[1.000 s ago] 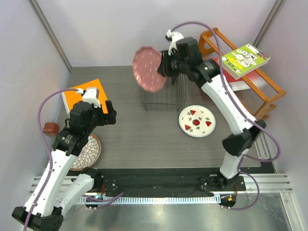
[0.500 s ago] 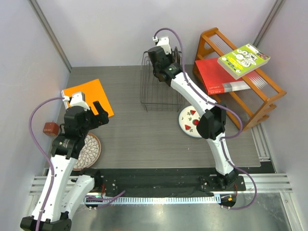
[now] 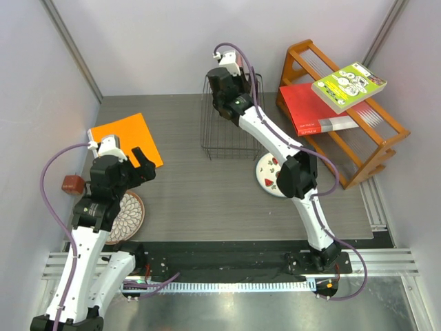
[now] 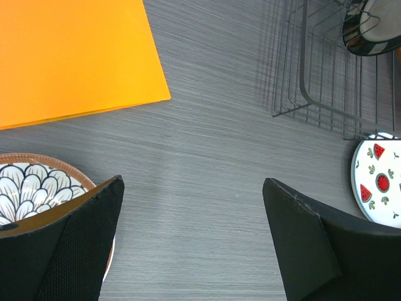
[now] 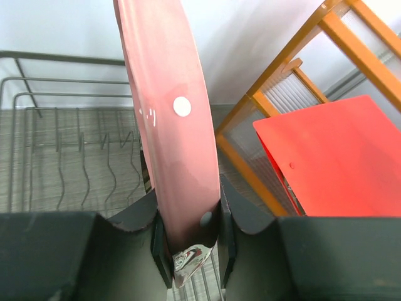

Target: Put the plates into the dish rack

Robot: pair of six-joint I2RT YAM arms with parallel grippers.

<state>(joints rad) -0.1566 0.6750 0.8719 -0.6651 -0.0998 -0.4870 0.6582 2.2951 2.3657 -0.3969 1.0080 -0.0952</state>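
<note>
While the right arm now reaches over the dish rack (image 3: 227,141) at the middle of the bench's (image 3: 200,186) far edge, a second ago it held the pink plate (image 5: 166,125) face-up to the overhead camera, off the rack's far-left corner. The right tool (image 5: 188,251) is clamped on that plate's rim. In the wrist view the plate stands upright and edge-on, with the rack's wires just behind it. Whether its far rim touches the rack cannot be told, and from above the plate is hidden by the arm.

The arm's swing has brought its elbow over the fruit plate (image 3: 265,172), which was fully in view before and is now half covered. That plate lies flat where it lay, right of centre and just near of the rack. A dark-rimmed plate (image 4: 369,28) shows through the rack's wires in the left wrist view.

The left arm has shifted slightly toward the left edge. The left tool (image 3: 141,165) hangs with its jaws wide apart, as before, holding nothing. It is above the bare bench, between the orange board (image 3: 127,134) at the left edge and the petal plate (image 3: 127,217). The petal plate has not moved from the near-left corner.
</note>
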